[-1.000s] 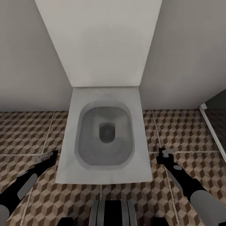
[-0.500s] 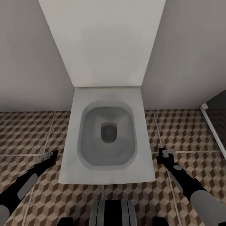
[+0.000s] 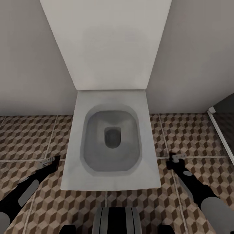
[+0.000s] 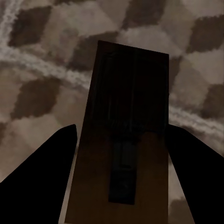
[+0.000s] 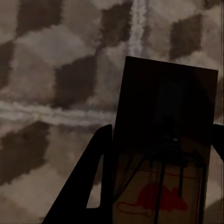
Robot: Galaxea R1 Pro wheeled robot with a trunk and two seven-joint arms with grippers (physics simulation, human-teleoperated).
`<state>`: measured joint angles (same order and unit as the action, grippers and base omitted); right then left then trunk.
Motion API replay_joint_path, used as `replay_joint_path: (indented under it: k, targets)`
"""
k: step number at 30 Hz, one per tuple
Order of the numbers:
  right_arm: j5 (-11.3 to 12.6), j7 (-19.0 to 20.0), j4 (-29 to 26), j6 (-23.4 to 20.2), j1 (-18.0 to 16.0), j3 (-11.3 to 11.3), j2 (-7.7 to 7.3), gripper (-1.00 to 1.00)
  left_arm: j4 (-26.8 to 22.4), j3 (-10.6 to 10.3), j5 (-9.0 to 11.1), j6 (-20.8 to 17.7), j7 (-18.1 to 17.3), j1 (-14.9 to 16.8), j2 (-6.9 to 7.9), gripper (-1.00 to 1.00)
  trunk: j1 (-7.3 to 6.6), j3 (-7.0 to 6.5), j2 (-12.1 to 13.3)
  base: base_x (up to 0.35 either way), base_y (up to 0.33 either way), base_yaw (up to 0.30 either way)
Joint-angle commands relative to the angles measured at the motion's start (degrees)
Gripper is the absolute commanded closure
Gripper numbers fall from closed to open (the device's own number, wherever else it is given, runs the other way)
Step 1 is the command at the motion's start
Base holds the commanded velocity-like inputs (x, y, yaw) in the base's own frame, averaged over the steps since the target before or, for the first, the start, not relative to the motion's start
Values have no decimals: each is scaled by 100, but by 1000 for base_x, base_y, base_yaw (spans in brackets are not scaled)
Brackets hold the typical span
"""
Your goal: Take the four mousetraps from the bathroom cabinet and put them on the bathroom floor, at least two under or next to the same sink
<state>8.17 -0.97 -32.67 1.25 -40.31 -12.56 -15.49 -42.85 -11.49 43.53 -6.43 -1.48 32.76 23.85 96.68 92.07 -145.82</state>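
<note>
Right wrist view: right tool (image 5: 161, 154) clamped on a mousetrap (image 5: 165, 140), dark brown board, thin wire, red mouse mark near the fingers, held above the bathroom floor (image 5: 51, 93) of brown-beige cube tiles with pale grout. Left tool (image 4: 121, 154) grips a second mousetrap (image 4: 126, 121), a dark board between its fingers. Between both tools a white toilet (image 3: 110, 143), open bowl with nothing in it, against a grey wall (image 3: 26, 55).
</note>
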Motion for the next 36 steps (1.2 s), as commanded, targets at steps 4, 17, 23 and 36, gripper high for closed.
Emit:
replay_joint_path:
  k: [4,17,23,36]
  targets:
    - [71,-12,-2,15,-3,-40,-48,100,-4,-19,50,-16,-1,2,4,100,-1,3,-1,0,0,0]
    - [85,26,-3,6,-3,-47,-35,100,4,-24,41,-24,4,2,-73,100,-1,3,-1,0,0,0]
    - [88,25,-8,19,-3,-45,-33,100,-2,-28,42,-32,6,2,-79,100,12,114,-8,0,0,0]
    - [88,26,-3,16,-3,-48,-33,100,-4,-22,44,-33,7,2,-82,100,27,247,-16,0,0,0]
